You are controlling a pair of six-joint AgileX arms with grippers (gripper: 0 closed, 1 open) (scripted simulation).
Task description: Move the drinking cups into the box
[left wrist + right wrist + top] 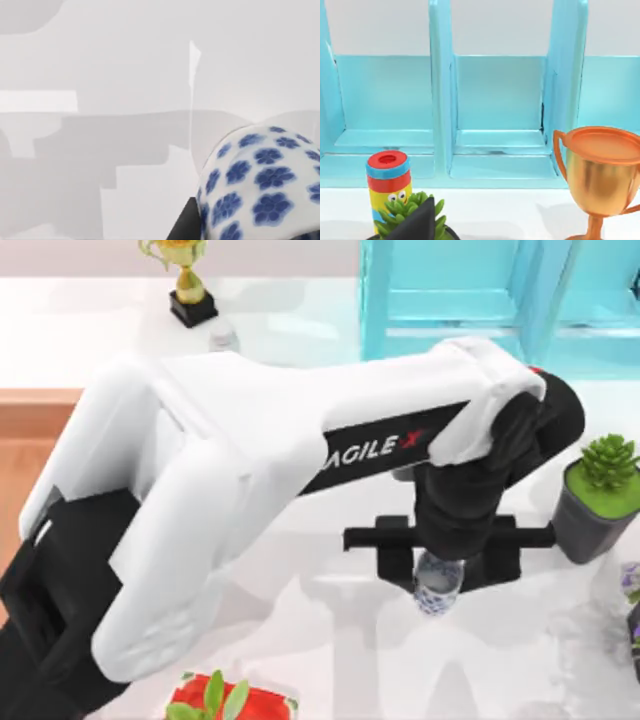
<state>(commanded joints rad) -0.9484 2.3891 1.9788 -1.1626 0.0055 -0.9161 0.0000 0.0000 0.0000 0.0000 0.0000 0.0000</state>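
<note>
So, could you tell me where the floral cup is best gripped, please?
Probably across its side wall, with the claw coming from above: the white cup with blue floral pattern is narrow, round and handleless. The left claw already grips it there.

The floral cup (pixel 437 592) sits mid-table, potted plant (pixel 600 495) to its right, cabinet (pixel 480 295) behind.

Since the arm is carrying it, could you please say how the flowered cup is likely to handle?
The flowered cup looks glazed and smooth, so it may slip in the left end effector. It looks like china, probably stiff and breakable. Being narrow and round, it could tip or roll if set down carelessly.
</note>
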